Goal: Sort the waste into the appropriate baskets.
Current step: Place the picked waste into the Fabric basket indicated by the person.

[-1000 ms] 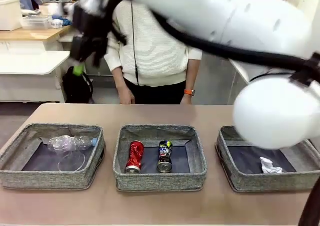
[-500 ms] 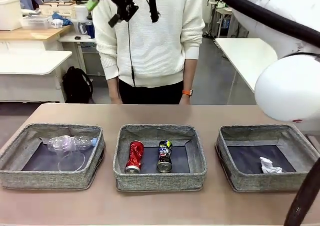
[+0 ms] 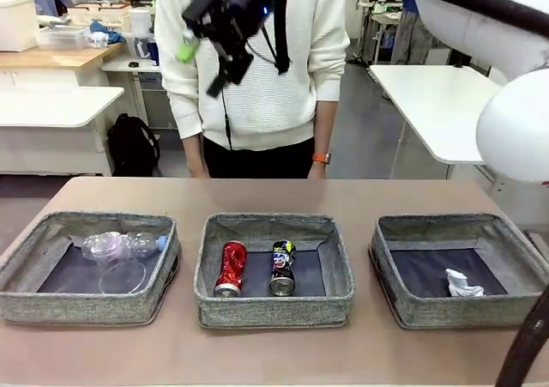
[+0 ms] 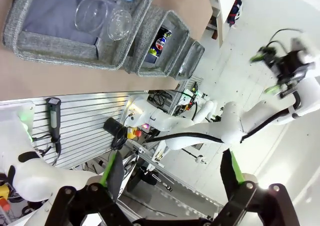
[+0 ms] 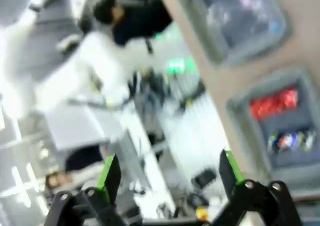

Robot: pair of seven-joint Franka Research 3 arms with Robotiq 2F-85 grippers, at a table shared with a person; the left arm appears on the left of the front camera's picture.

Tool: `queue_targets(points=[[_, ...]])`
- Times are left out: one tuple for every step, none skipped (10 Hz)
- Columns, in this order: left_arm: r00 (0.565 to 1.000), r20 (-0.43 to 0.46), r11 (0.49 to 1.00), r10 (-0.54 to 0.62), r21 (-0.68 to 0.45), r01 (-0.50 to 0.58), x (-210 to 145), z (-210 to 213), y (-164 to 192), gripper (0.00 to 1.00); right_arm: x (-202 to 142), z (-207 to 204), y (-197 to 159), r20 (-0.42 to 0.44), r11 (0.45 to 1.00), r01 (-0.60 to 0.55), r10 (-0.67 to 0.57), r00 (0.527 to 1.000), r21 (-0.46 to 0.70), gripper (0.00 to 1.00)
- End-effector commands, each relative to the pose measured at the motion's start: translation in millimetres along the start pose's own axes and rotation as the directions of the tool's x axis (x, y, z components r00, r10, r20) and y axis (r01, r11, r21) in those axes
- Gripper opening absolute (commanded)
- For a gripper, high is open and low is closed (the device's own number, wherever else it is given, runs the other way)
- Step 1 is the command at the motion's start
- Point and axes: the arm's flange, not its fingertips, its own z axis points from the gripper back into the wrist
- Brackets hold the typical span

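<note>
both pincers (image 4: 170, 178) (image 5: 167, 178) gape wide, empty; your risk: right arm swinging high could clip the person (image 3: 257, 69) beyond the three grey woven baskets (image 3: 273, 271).

Blurred: the right hand (image 5: 169, 176) is spread and empty; beyond it, the red can (image 5: 273, 103) and the multicoloured can (image 5: 290, 140) share a basket (image 5: 239, 107).

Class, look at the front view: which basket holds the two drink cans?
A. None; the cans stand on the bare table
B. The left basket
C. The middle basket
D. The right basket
C: the red drink can and the dark multicoloured drink can lie side by side inside the middle basket.
</note>
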Motion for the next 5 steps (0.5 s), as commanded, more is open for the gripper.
queue_targets(points=[[1.0, 0.0, 1.0, 0.002, 0.0, -0.002, -1.9, -0.3, -1.5, 1.0, -272.3, -224.1, -19.7, -0.168, 0.993, -0.085, 0.069, 0.983, -0.085, 1.0], [1.0, 0.0, 1.0, 0.002, 0.0, -0.002, -1.9, -0.3, -1.5, 1.0, -276.4, -226.0, -22.4, -0.095, 0.994, -0.034, 0.025, 0.995, -0.101, 1.0], [1.0, 0.0, 1.0, 0.002, 0.0, -0.002, -1.9, -0.3, -1.5, 1.0, -277.3, -221.5, -30.3, 0.063, 0.99, 0.037, -0.029, 0.998, -0.135, 1.0], [1.0, 0.0, 1.0, 0.002, 0.0, -0.002, -1.9, -0.3, -1.5, 1.0, -281.6, -211.1, -37.8, 0.278, 0.979, 0.084, -0.03, 0.96, -0.184, 1.0], [1.0, 0.0, 1.0, 0.002, 0.0, -0.002, -1.9, -0.3, -1.5, 1.0, -291.7, -198.3, -42.8, 0.565, 0.964, 0.16, -0.014, 0.825, -0.211, 1.0]])
